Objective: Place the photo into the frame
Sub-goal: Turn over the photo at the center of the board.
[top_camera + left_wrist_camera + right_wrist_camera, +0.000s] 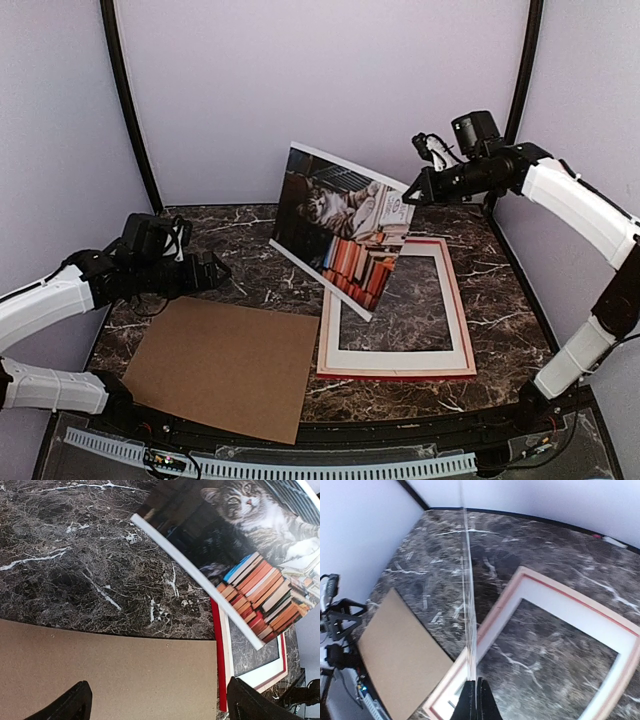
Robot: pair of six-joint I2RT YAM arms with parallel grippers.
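Right gripper (408, 193) clamped tight on the photo's top corner, photo (335, 225) tilted up over the left side of the frame (463, 320), frame flat on the table, left gripper (215, 272) jaws wide apart, hovering by the board (220, 365)

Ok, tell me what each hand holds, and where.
The right hand pinches the photo by its top right corner; the left hand holds nothing.

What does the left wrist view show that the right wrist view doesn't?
Left wrist only: the photo face-on, cat and stacked books. Right wrist only: the photo edge-on, pinched in the right hand, plus most of the white mat. Both: the open left hand, the brown backing board, the red frame, the marble table.
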